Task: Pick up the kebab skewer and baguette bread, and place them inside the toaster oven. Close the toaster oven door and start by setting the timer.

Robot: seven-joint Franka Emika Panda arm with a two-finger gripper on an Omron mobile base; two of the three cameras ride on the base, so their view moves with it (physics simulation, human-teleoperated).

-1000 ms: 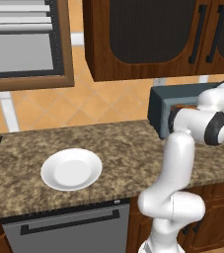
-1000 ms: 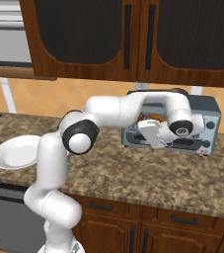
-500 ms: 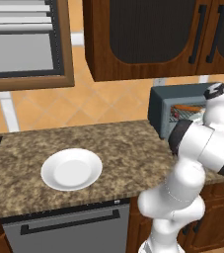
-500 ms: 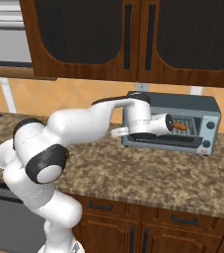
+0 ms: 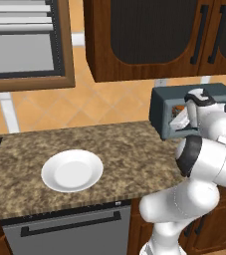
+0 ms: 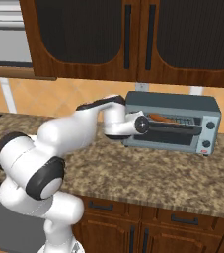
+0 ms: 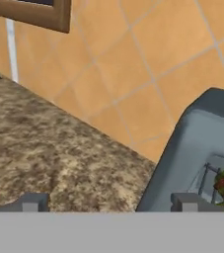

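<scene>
Baguette bread (image 6: 161, 118) lies lengthwise across the toaster oven (image 6: 175, 104) rack; tool (image 7: 106, 202) spread wide.

In the left base view, the counter (image 5: 114, 149) lies bare across mid-frame apart from the white plate (image 5: 72, 171) at lower left. The toaster oven (image 6: 172, 123) blocks the right of the right base view, its mouth crowded by the arm's forearm; bare counter spreads below it.
</scene>
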